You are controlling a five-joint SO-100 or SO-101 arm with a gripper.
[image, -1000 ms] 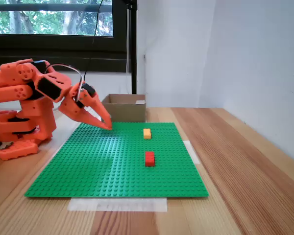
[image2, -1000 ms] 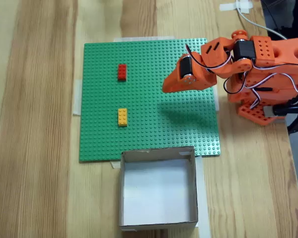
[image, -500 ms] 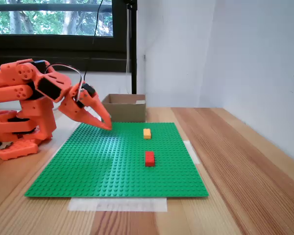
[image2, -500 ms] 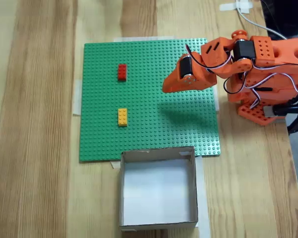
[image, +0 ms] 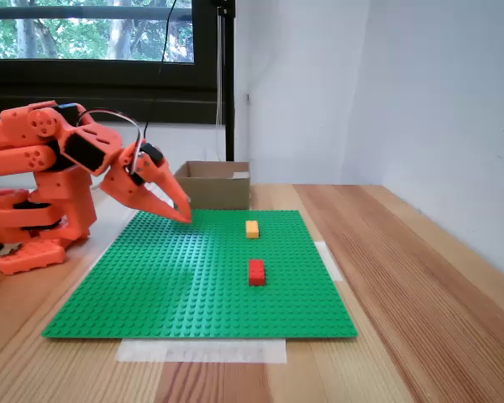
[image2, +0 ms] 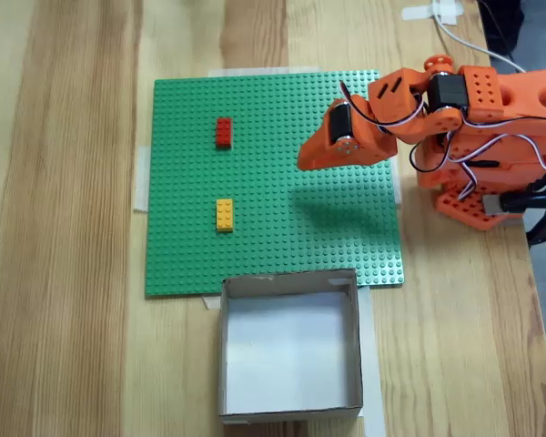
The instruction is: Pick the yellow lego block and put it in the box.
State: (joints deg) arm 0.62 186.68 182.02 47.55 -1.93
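The yellow lego block (image: pixel 252 228) (image2: pixel 225 215) lies on the green baseplate (image: pixel 193 277) (image2: pixel 273 237), a few studs from the box. The open-topped cardboard box (image: pixel 214 186) (image2: pixel 289 411) stands at the baseplate's edge and holds nothing. My orange gripper (image: pixel 182 214) (image2: pixel 304 159) hangs low over the baseplate, well apart from the yellow block, with its jaws together and nothing between them.
A red brick (image: pixel 256 271) (image2: pixel 223 132) sits on the baseplate beyond the yellow one, farther from the box. The arm's orange base (image: pixel 29 210) (image2: pixel 491 137) stands on the wooden table beside the baseplate. A white wall runs along one side of the table.
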